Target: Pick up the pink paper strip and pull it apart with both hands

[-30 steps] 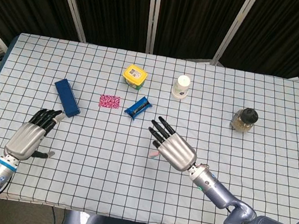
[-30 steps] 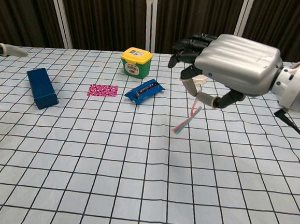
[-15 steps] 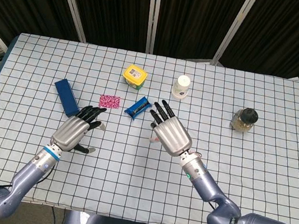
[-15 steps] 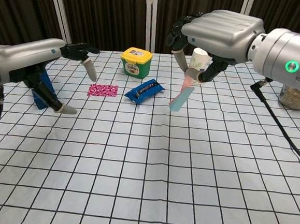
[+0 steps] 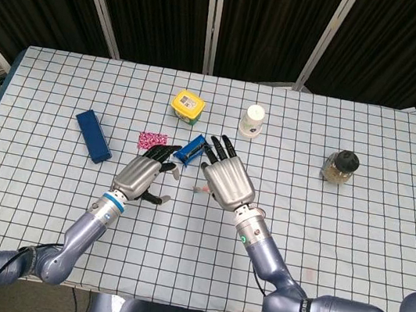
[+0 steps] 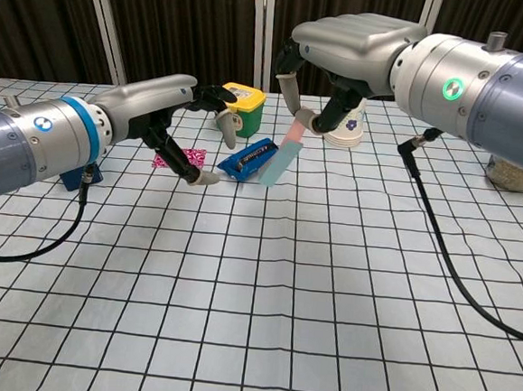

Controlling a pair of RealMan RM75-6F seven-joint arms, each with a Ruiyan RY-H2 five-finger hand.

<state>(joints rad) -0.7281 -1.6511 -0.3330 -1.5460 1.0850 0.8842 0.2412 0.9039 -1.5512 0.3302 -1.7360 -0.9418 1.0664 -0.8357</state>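
The paper strip (image 6: 282,158), pink at its top and pale blue lower down, hangs tilted above the table. My right hand (image 6: 353,41) pinches its upper end between thumb and a finger. In the head view only a sliver of the strip (image 5: 201,191) shows beside the right hand (image 5: 226,179). My left hand (image 6: 176,109) hovers just left of the strip with fingers spread and holds nothing. Its fingertips (image 6: 208,179) stop short of the strip without touching it. From the head view the left hand (image 5: 143,177) lies close beside the right.
Behind the hands stand a yellow-lidded green tub (image 5: 187,105), a white cup (image 5: 252,120) and a blue snack packet (image 5: 192,150). A pink patterned packet (image 5: 151,140) and a blue box (image 5: 93,136) lie to the left. A glass jar (image 5: 340,165) stands far right.
My left hand has swung right from the table's left side to just beside the strip. My right hand has carried the strip left and a little higher.
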